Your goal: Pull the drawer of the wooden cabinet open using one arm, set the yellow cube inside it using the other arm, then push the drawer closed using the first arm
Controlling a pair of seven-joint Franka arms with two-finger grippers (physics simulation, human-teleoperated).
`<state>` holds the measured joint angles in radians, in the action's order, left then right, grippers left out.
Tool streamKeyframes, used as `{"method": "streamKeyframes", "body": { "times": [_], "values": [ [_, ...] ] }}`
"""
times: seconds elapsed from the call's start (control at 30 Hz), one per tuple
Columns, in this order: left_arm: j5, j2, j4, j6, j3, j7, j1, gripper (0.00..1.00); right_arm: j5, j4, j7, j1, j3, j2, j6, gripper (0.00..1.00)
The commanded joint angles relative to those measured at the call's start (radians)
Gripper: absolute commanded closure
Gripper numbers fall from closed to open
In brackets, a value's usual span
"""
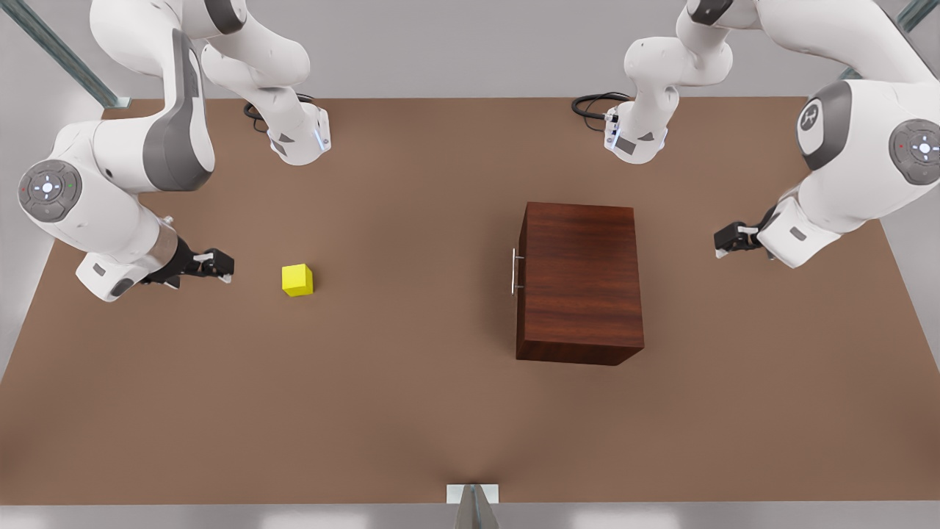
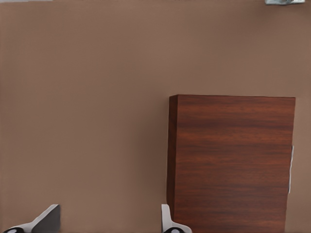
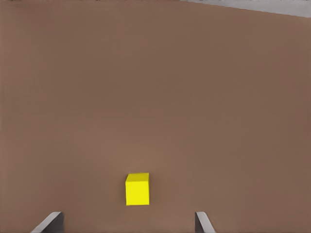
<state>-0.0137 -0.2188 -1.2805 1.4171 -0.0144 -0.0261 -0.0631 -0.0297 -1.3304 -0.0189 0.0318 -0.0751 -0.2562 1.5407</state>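
Your brown table top (image 1: 411,411) carries everything. Largest item on it is the boxy dark reddish-brown wooden cabinet (image 1: 580,283), standing right of centre in the front view, grain running across, its long axis running from the far edge of the table toward the near edge. Its drawer is closed flush; the drawer front faces the front view's left, toward the cube, and the thin silver bar handle (image 1: 514,271) on it lies parallel to the cabinet's long axis. You've got the left gripper (image 1: 727,241) on the front view's right, just off the cabinet's back side, apart from it, black fingers (image 2: 167,219) spread and empty, with the cabinet (image 2: 232,162) ahead of them in the left wrist view. The right gripper (image 1: 220,266) sits on the front view's left, near the small bright yellow cube (image 1: 297,280) but not touching it, fingers (image 3: 203,224) released and wide, cube (image 3: 137,189) lying on the table just ahead of and between them in the right wrist view. Cube rests flat on the table, well apart from the cabinet.
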Motion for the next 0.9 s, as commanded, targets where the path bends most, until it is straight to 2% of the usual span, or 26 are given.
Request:
{"method": "streamKeyframes", "body": {
  "times": [0.0, 0.07, 0.13, 0.2, 0.27, 0.33, 0.43, 0.63, 0.67, 0.73, 0.87],
  "values": [
    [0.008, -0.01, 0.003, 0.042, -0.001, 0.083, -0.011, 0.0, 0.001, 0.0, -0.007, 0.0, 0.0, 0.0, 0.025, 0.0],
    [0.011, -0.043, 0.009, 0.034, -0.003, -0.043, -0.121, 0.0, -0.001, -0.007, -0.009, 0.0, -0.002, 0.002, 0.025, 0.0],
    [0.012, -0.088, 0.007, 0.031, -0.001, -0.219, -0.251, 0.0, -0.025, -0.064, -0.009, -0.003, -0.041, 0.02, 0.061, 0.0],
    [0.15, -0.143, 0.007, 0.033, -0.003, -0.546, -0.437, 0.0, -0.026, -0.151, -0.004, -0.004, -0.081, 0.028, 0.121, 0.01],
    [0.146, -0.165, 0.006, 0.033, -0.007, -0.661, -0.501, 0.0, -0.026, -0.228, -0.004, -0.007, -0.098, 0.032, 0.199, 0.02],
    [0.155, -0.2, 0.006, 0.043, -0.007, -0.788, -0.569, 0.0, -0.024, -0.392, 0.0, -0.01, -0.111, 0.078, 0.341, 0.02],
    [0.159, -0.246, 0.006, 0.082, -0.007, -0.98, -0.629, 0.0, -0.021, -0.513, 0.01, -0.009, -0.132, 0.094, 0.449, 0.07],
    [0.164, -0.321, 0.007, 0.267, -0.006, -1.216, -0.73, 0.01, -0.018, -0.625, 0.131, -0.01, -0.137, 0.083, 0.558, 0.07],
    [0.164, -0.333, 0.009, 0.295, -0.006, -1.22, -0.744, 0.04, 0.002, -0.639, 0.138, -0.018, -0.137, 0.081, 0.553, 0.06],
    [0.185, -0.358, 0.009, 0.315, -0.006, -1.25, -0.75, 0.22, 0.036, -0.69, 0.139, -0.027, -0.135, 0.08, 0.558, 0.06],
    [0.207, -0.389, 0.0, 0.316, -0.007, -1.212, -0.747, 0.26, 0.037, -0.826, 0.139, -0.043, -0.135, 0.081, 0.697, 0.06]
  ]
}}
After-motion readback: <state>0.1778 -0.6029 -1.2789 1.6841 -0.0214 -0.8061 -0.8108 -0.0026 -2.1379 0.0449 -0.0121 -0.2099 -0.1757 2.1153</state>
